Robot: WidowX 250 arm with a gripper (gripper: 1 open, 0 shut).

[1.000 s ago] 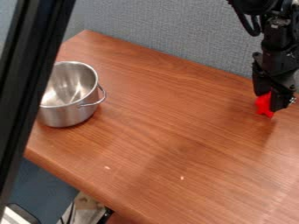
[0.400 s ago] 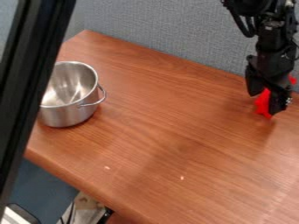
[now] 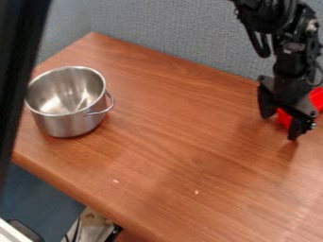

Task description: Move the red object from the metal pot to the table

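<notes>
Steel, bright and mirror-smooth, meets us first at the left: the metal pot (image 3: 67,100) is small and round with straight sides, a rolled rim and a thin wire handle on its right side. We see nothing inside it but reflections on the curved wall and the flat bottom. It stands on the bench (image 3: 177,142), near the left end.

We read the bench as a broad reddish-brown top with a fine wood grain, a smooth surface with a soft sheen and a rounded corner at the near left. A few tiny pale specks lie on the wood towards the near edge. Behind the far edge runs a plain blue-grey wall.

Over at the right, a black jointed arm comes down from the top of the view and ends in the gripper (image 3: 289,119), pointing steeply down at the wood. We see its jaws standing apart, with the red object showing between them.

Between the jaws and out to their right lies the red object (image 3: 314,99), bright, matte and blocky. We can see only part of it, since the gripper covers some of it and the edge of the view cuts it off. It rests on the bench, well apart from the pot.
</notes>
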